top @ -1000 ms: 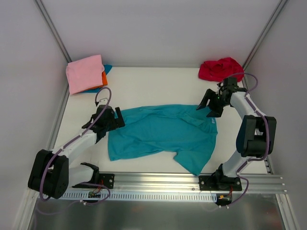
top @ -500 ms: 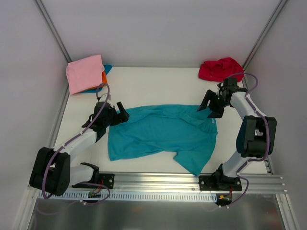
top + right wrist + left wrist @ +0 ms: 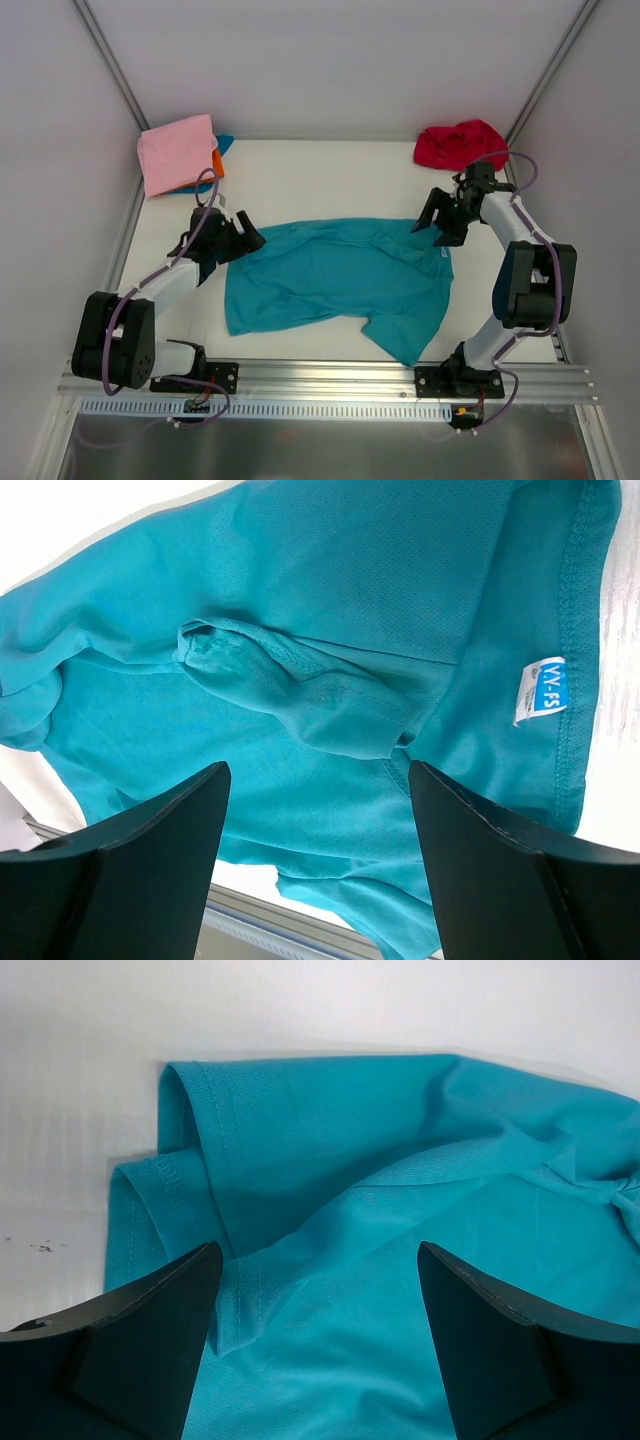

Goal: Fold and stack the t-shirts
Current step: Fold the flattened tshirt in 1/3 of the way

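Folding progress: teal t-shirt [image 3: 335, 275] flat mid worktop [image 3: 300, 170], unfolded; red t-shirt [image 3: 460, 143] bunched far right
Done: pink t-shirt [image 3: 178, 150] folded, far left
Left end effector [image 3: 243, 232]: spread over sleeve [image 3: 190, 1160]
Right end effector [image 3: 432, 215]: spread near collar [image 3: 580, 630], empty

White arms [image 3: 168, 284], black joints [image 3: 536, 284]; purple cables [image 3: 211, 178]

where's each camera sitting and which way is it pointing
top external: above and behind the bases, looking down on the white table; shows left arm, right arm and the spread teal cloth t-shirt.
left wrist: on the left arm, facing down at the shirt's hemmed edge; open left gripper shows.
right wrist: on the right arm, facing down at the small white neck label; open right gripper shows.
shared: all see the teal shirt.
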